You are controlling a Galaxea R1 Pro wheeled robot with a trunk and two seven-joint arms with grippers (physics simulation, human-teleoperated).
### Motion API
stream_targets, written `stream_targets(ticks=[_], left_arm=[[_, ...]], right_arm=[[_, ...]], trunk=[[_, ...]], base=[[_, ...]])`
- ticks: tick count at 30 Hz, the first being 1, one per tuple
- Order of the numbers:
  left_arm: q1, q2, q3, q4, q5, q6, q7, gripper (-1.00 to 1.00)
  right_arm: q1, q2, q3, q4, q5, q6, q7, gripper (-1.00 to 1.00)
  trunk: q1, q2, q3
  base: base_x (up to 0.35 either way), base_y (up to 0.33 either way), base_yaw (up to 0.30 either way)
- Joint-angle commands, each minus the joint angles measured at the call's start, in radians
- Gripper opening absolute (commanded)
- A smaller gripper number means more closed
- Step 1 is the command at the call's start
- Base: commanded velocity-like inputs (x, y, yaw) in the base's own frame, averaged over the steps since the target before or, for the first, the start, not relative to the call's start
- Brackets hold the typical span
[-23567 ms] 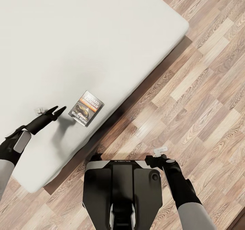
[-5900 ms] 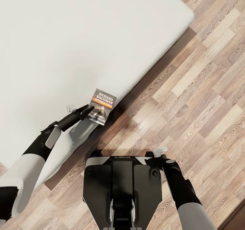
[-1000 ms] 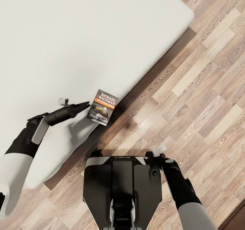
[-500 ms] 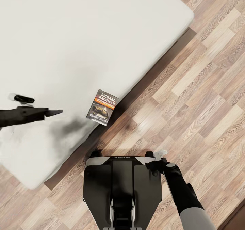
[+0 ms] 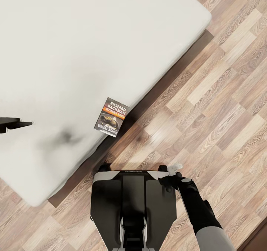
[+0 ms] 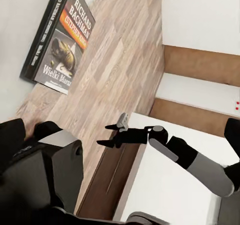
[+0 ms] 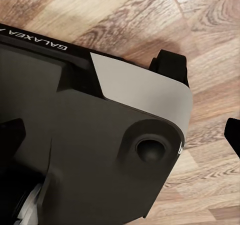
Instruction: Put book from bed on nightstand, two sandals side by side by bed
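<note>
Nearest the head camera sits the robot's dark base (image 5: pixel 133 206) on the wooden floor (image 5: pixel 207 106), with a grey panel at its front edge. The right arm hangs beside the base, and the right gripper (image 5: pixel 170 173) is held low at the base's front corner; in the left wrist view the same gripper (image 6: pixel 111 135) shows its two dark fingers set apart with nothing between them. Just beyond the base, the book (image 5: pixel 111 117) lies flat at the very edge of the bed (image 5: pixel 92 43), its lower corner reaching over the mattress rim toward the floor, cover up, with white "Richard Bachman" lettering above an orange band and a dark picture. The left wrist view shows the book (image 6: pixel 59 40) from the side, resting on the pale mattress where it meets the floor. The left gripper (image 5: pixel 22 124) pokes in over the mattress, well apart from the book; whether its fingers are together or apart I cannot tell.
</note>
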Motion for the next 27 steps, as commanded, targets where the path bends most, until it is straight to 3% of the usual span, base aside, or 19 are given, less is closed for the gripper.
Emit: stream_targets(ticks=[1, 6, 10, 11, 12, 13, 14, 15, 18, 19, 22, 23, 27], left_arm=[[-0.001, 0.009, -0.003, 0.009, -0.013, 0.011, -0.005, 1.0], [0.0, 0.033, -0.005, 0.049, -0.145, 0.011, -0.005, 1.0], [0.008, 0.038, -0.007, 0.104, -0.262, -0.035, -0.005, 1.0], [0.008, 0.038, -0.007, 0.104, -0.262, -0.035, -0.005, 1.0], [0.013, 0.039, -0.008, 0.121, -0.29, -0.051, -0.005, 1.0], [0.027, 0.039, -0.009, 0.159, -0.342, -0.088, -0.005, 1.0], [0.027, 0.039, -0.009, 0.159, -0.342, -0.088, -0.005, 1.0], [0.052, 0.038, -0.011, 0.202, -0.389, -0.13, -0.005, 1.0], [0.113, 0.035, -0.017, 0.281, -0.452, -0.208, -0.005, 1.0], [0.113, 0.035, -0.017, 0.281, -0.452, -0.208, -0.005, 1.0], [0.193, 0.025, -0.029, 0.367, -0.516, -0.299, -0.005, 1.0], [0.193, 0.025, -0.029, 0.367, -0.516, -0.299, -0.005, 1.0], [0.284, -0.018, -0.044, 0.479, -0.592, -0.413, -0.005, 1.0]], right_arm=[[0.0, 0.001, -0.004, -0.002, 0.011, 0.003, 0.009, 1.0], [0.0, 0.001, -0.004, -0.002, 0.012, 0.003, 0.009, 1.0], [0.0, 0.001, -0.004, -0.002, 0.012, 0.003, 0.009, 1.0], [0.0, 0.001, -0.004, -0.002, 0.012, 0.003, 0.009, 1.0], [0.0, 0.001, -0.004, -0.002, 0.012, 0.003, 0.008, 1.0], [0.0, 0.001, -0.004, -0.002, 0.012, 0.003, 0.008, 1.0], [0.0, 0.001, -0.004, -0.002, 0.012, 0.003, 0.008, 1.0], [0.0, 0.0, -0.004, -0.002, 0.012, 0.003, 0.008, 1.0], [0.0, -0.001, -0.004, -0.002, 0.012, 0.003, 0.008, 1.0], [0.0, -0.001, -0.004, -0.002, 0.012, 0.003, 0.008, 1.0], [0.0, -0.002, -0.005, -0.002, 0.012, 0.003, 0.008, 1.0], [0.0, -0.002, -0.005, -0.002, 0.012, 0.003, 0.008, 1.0], [0.0, -0.004, -0.004, -0.002, 0.012, 0.003, 0.008, 1.0]], trunk=[[0.001, -0.002, -0.001], [0.001, -0.002, -0.001], [0.001, -0.002, -0.001], [0.001, -0.002, -0.001], [0.001, -0.002, -0.001], [0.001, -0.002, -0.001], [0.001, -0.002, -0.001], [0.001, -0.002, -0.001], [0.001, -0.002, -0.001], [0.001, -0.002, -0.001], [0.001, -0.002, -0.001], [0.001, -0.002, -0.001], [0.001, -0.002, -0.001]], base=[[0.0, 0.0, 0.0], [0.0, 0.0, 0.0], [0.0, 0.0, 0.0], [0.0, 0.0, 0.0], [0.0, 0.0, 0.0], [0.0, 0.0, 0.0], [0.0, 0.0, 0.0], [0.0, 0.0, 0.0], [0.0, 0.0, 0.0], [0.0, 0.0, 0.0], [0.0, 0.0, 0.0], [0.0, 0.0, 0.0], [0.0, 0.0, 0.0]])
